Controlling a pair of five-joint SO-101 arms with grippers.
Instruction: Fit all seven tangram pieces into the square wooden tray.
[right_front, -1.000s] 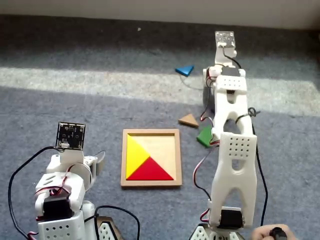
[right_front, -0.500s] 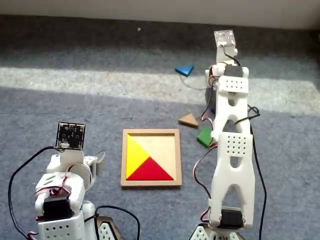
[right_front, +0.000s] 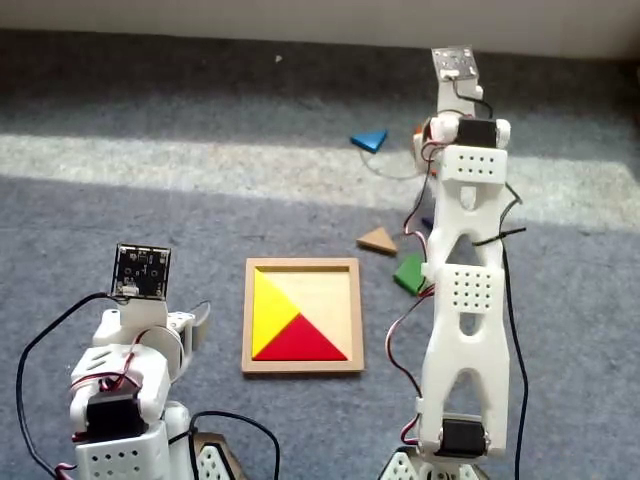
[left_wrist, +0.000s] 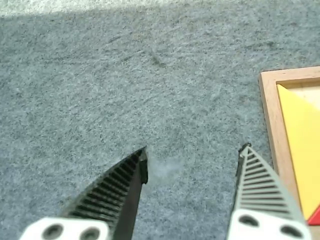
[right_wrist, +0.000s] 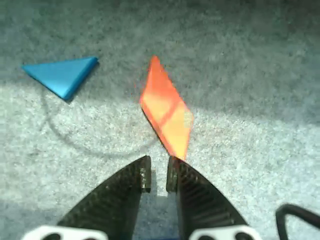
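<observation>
The square wooden tray (right_front: 303, 268) lies mid-table and holds a yellow triangle (right_front: 270, 310) and a red triangle (right_front: 303, 340). A blue triangle (right_front: 369, 141) lies far back, while a tan triangle (right_front: 377, 240) and a green piece (right_front: 408, 272) lie right of the tray. In the right wrist view an orange parallelogram (right_wrist: 167, 110) lies just ahead of my right gripper (right_wrist: 157, 174), which is shut with nothing in it. The blue triangle (right_wrist: 62, 75) lies beside the parallelogram. My left gripper (left_wrist: 192, 157) stands open over bare carpet, next to the tray's edge (left_wrist: 267, 115).
Grey carpet covers the table, crossed by a sunlit band at the back. The right arm (right_front: 465, 290) stretches far back, over part of the green piece. The left arm (right_front: 135, 350) sits folded at the near left. Cables trail beside both bases.
The right arm has stretched farther back, toward the orange parallelogram. A hand at the near right edge has gone from view. The left arm has kept still.
</observation>
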